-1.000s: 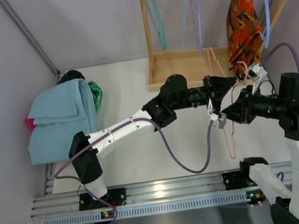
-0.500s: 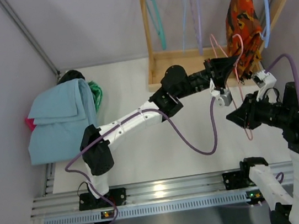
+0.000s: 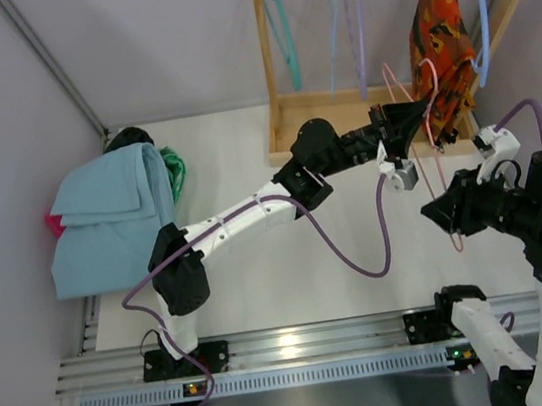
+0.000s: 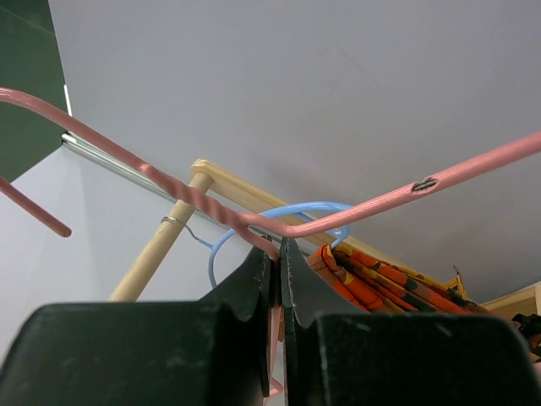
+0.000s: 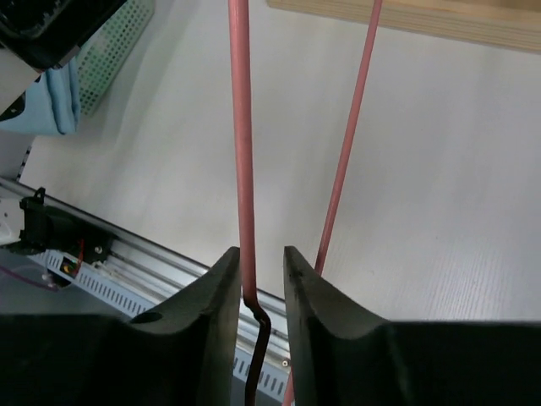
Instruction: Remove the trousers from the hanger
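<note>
Rack [image 3: 266, 62] at far edge of table [image 3: 236, 167], right of centre. Draped garment [image 3: 434, 34] hangs at rack's right end. My left gripper [image 3: 418, 110] just left of garment, in front of rack, hanger [image 5: 242, 127] neck between its jaws. Hanger runs down toward near side. Its lower wire passes between jaws of my right gripper [image 3: 434, 212], near right. Cloth pile [image 3: 112, 220] at table's left edge, well apart.

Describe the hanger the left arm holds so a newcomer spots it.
Find the wooden rack at the back. In front of it, the left hand pinches a bare pink wire hanger. The other hangers hang from the rack, the blue one carrying orange trousers.
</note>
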{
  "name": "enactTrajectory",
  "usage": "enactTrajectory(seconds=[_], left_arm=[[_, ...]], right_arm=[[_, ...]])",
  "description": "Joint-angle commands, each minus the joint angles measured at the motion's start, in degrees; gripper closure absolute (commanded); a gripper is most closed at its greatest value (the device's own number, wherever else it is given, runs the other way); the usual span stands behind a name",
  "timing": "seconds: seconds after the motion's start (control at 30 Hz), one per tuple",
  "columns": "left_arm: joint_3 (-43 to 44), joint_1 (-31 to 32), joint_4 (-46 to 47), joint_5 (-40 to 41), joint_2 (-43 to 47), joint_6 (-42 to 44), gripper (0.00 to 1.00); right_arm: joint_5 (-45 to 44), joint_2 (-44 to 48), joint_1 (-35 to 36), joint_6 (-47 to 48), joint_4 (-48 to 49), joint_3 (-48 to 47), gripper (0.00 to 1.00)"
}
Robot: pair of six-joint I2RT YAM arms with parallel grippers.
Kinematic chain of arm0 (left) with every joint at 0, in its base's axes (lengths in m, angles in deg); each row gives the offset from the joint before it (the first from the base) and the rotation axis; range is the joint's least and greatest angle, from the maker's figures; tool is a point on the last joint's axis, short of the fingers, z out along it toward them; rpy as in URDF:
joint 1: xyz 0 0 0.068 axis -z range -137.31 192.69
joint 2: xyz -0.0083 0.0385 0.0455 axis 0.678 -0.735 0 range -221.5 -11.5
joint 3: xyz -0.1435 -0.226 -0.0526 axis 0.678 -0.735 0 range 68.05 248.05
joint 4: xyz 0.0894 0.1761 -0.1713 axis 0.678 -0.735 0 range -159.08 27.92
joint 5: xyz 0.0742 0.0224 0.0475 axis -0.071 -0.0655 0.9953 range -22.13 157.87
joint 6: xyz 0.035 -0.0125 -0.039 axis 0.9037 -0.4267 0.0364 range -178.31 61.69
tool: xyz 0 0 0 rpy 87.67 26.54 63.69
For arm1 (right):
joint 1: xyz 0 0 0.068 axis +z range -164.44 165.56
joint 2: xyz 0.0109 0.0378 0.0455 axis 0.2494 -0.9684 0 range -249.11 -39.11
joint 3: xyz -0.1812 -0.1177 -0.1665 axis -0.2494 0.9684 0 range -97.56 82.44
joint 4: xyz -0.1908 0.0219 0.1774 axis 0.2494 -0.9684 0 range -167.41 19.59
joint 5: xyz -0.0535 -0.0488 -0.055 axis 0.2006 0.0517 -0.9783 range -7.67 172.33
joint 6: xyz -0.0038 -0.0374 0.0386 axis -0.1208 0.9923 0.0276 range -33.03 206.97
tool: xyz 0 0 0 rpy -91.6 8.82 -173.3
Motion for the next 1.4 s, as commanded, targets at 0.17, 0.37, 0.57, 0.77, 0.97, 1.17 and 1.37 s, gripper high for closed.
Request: enactTrajectory(seconds=[0.17,0.37,0.57,0.77,0.97,1.17,1.37], left_arm=[[0.68,-0.55,5.17,-0.93,-0.40,-1.34,1.00],[-0.99,-0.38,7.02,-0.22,-0.05,-2.57,0.50],[-4.85,-0.38,9.04,0.48,2.50,-4.24,0.11],[-12.93,-0.29,9.83,2.33,11.19,-7.49,0.02],[-21.72,0.06,6.33,5.74,23.84,-16.52,0.02],[-22.52,0.24,-10.97,8.30,33.94,-23.58,0.02],[-24.46,0.24,-16.62,14.97,38.53,-25.94,0.02]], right_arm=[[-2.41,-0.95,0.53,2.04,-2.38,-1.91,1.00],[-4.34,-1.04,0.53,0.02,1.22,-5.15,1.00],[-10.75,-2.80,0.53,-3.23,4.47,-10.34,1.00],[-24.01,-6.40,0.53,-1.30,3.16,-16.41,1.00],[-24.91,-10.70,0.53,0.19,7.81,-17.55,1.00],[-30.00,-24.32,0.53,0.37,9.22,-29.14,1.00],[-28.97,-37.42,0.53,-0.60,10.63,-40.75,1.00]])
